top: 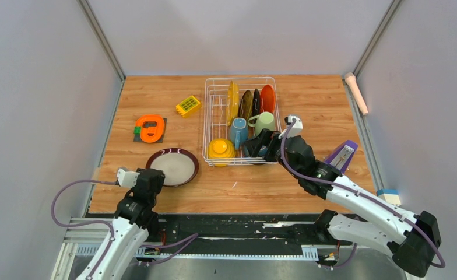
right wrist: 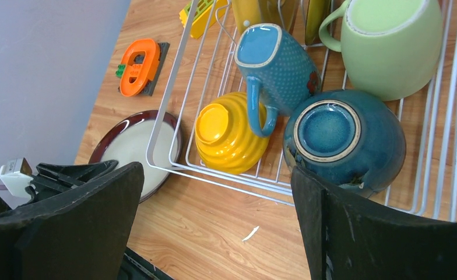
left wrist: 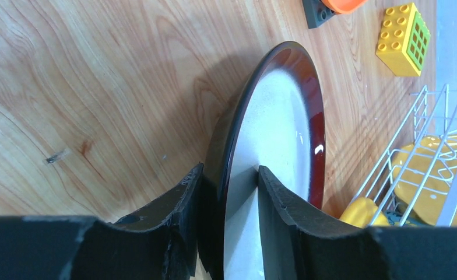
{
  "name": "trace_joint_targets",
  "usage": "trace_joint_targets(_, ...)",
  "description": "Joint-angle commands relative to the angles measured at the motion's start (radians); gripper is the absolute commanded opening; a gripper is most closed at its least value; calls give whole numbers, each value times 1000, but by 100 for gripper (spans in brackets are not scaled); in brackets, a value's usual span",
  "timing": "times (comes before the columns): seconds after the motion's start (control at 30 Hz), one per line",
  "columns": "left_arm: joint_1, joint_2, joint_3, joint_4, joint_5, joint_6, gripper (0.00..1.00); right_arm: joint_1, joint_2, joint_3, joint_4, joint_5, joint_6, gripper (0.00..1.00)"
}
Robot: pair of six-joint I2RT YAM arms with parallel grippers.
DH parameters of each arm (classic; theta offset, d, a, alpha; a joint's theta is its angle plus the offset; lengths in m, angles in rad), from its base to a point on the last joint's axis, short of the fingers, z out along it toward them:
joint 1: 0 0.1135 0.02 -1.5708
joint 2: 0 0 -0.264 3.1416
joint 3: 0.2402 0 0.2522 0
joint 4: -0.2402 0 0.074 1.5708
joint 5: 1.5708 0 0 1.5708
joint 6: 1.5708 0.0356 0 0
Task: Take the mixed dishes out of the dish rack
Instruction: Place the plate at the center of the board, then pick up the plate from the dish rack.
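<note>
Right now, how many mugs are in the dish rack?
2. The blue mug sits midway in the dish rack, handle toward the yellow bowl. The pale green mug is to its right, behind the dark bowl. The upright plates could hide more farther back.

A lab robot cell: plain grey panels (top: pixel 39 116) wall in the wooden table (top: pixel 294 191) (an aluminium rail (top: pixel 214 255) runs along its near edge).

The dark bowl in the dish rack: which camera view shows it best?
The right wrist view: the dark bowl lies upside down and close, its foot ring clear. In the top external view the right claw hangs over it and hides most of it. The left wrist view shows none of it.
</note>
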Motion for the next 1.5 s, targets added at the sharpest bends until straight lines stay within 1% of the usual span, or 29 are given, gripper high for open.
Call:
trace_joint_targets(0.0,5,90,0,63,-46,-32,44,0,57,66,40,-43,-35,100)
trace_joint_targets(0.07,3,116,4,70,-38,-24,45,0,85,82,40,-43,-45,100)
trace_joint_targets(0.13,3,130,12,62,-35,-22,53,0,121,104,38,-40,-67,100)
trace_joint_targets(0.17,3,132,13,58,-35,-22,65,0,137,120,33,-35,-75,100)
trace_joint_targets(0.2,3,132,14,51,-32,-23,71,-1,152,135,29,-27,-84,100)
trace_joint_targets(0.23,3,130,15,40,-31,-24,81,-2,171,155,26,-17,-97,100)
trace_joint_targets(0.27,4,122,18,32,-30,-28,86,-1,191,186,21,2,-114,100)
trace_joint_targets(0.3,4,108,20,14,-29,-29,93,-1,209,211,13,23,-130,100)
trace_joint_targets(0.33,3,100,29,1,-29,-28,98,-1,234,242,2,42,-144,100)
trace_joint_targets(0.47,4,39,94,-140,-46,-20,100,-4,350,370,-45,144,-200,100)
trace_joint_targets(0.6,3,-26,215,-284,-80,21,100,-17,483,522,-61,198,-249,100)
trace_joint_targets(0.67,3,-37,294,-340,-85,69,100,-25,551,594,-76,218,-260,99)
trace_joint_targets(0.73,3,-37,407,-385,-81,155,100,-34,628,660,-91,220,-271,98)
trace_joint_targets(0.77,4,-36,434,-397,-78,178,100,-40,660,697,-105,218,-271,98)
trace_joint_targets(0.8,3,-31,484,-411,-63,233,100,-47,692,738,-118,217,-275,97)
trace_joint_targets(0.9,4,-13,561,-399,-1,355,100,-82,780,819,-158,216,-262,93)
trace_joint_targets(0.93,4,1,585,-388,48,425,100,-100,807,858,-174,203,-260,92)
trace_joint_targets(0.97,3,9,592,-358,75,461,100,-112,835,881,-187,187,-258,89)
trace_joint_targets(1.0,3,33,603,-344,123,532,100,-122,859,900,-199,168,-259,86)
trace_joint_targets(1.07,3,82,620,-332,157,590,100,-139,898,931,-212,132,-256,81)
trace_joint_targets(1.17,3,173,640,-342,186,605,100,-156,949,972,-219,100,-253,74)
trace_joint_targets(1.23,3,206,644,-325,213,616,100,-161,979,1001,-227,91,-255,70)
trace_joint_targets(1.4,3,228,618,-284,225,619,100,-162,1072,1064,-233,93,-289,64)
trace_joint_targets(1.47,3,223,610,-281,219,625,100,-161,1106,1096,-242,108,-290,60)
